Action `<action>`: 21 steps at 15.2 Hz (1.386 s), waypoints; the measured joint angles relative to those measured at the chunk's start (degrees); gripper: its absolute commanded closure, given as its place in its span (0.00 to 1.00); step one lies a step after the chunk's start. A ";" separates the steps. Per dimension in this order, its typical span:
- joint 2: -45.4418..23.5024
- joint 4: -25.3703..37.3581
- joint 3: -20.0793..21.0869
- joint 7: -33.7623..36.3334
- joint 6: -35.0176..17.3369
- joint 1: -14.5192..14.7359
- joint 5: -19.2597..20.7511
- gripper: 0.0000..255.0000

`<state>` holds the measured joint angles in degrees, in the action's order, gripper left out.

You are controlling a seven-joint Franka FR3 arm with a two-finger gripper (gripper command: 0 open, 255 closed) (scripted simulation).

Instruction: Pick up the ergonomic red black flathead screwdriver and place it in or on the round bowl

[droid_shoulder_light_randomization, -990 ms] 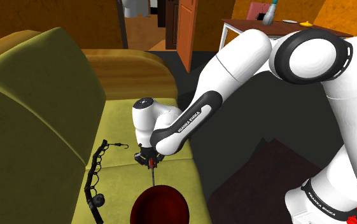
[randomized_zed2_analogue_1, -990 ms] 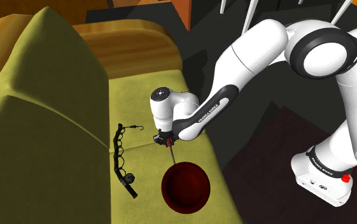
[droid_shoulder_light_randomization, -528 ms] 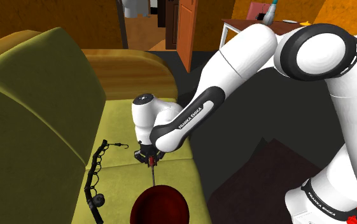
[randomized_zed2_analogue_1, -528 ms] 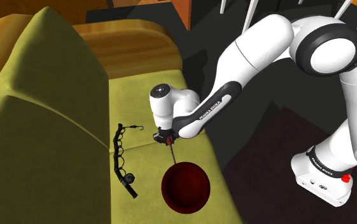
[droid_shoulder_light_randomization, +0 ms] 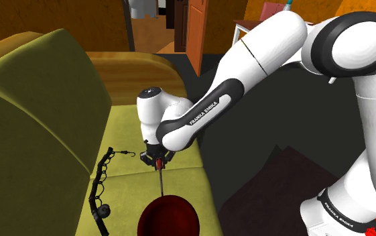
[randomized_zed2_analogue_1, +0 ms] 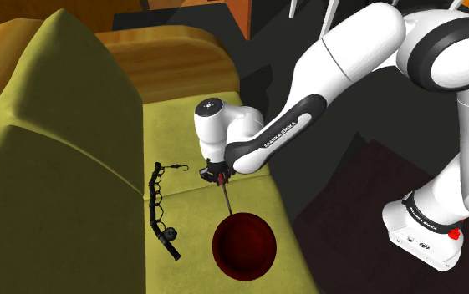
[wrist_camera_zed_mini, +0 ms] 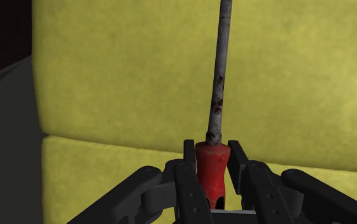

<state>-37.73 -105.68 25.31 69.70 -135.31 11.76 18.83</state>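
Gripper (wrist_camera_zed_mini: 212,154) clasps screwdriver (wrist_camera_zed_mini: 219,95) (red handle), tip near bowl (randomized_zed2_analogue_1: 242,247)

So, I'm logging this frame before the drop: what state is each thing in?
screwdriver, held clear of the sofa seat by its red handle, shaft pointing toward the bowl.
claw, shut on the screwdriver.
bowl, upright on the seat, empty.
black cord, lying loose on the seat.
door, open.

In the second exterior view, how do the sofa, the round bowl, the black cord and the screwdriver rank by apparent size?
Largest to smallest:
1. sofa
2. round bowl
3. black cord, longer than the bowl but much thinner, so ranked by area
4. screwdriver
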 measured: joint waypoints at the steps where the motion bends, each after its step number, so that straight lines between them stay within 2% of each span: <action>1: 0.55 0.01 0.25 -0.08 0.54 -0.11 -0.27 1.00; 21: 10.76 0.98 4.40 -3.08 11.09 -3.10 -5.82 1.00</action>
<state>-26.97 -104.70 29.72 66.62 -124.22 8.66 13.01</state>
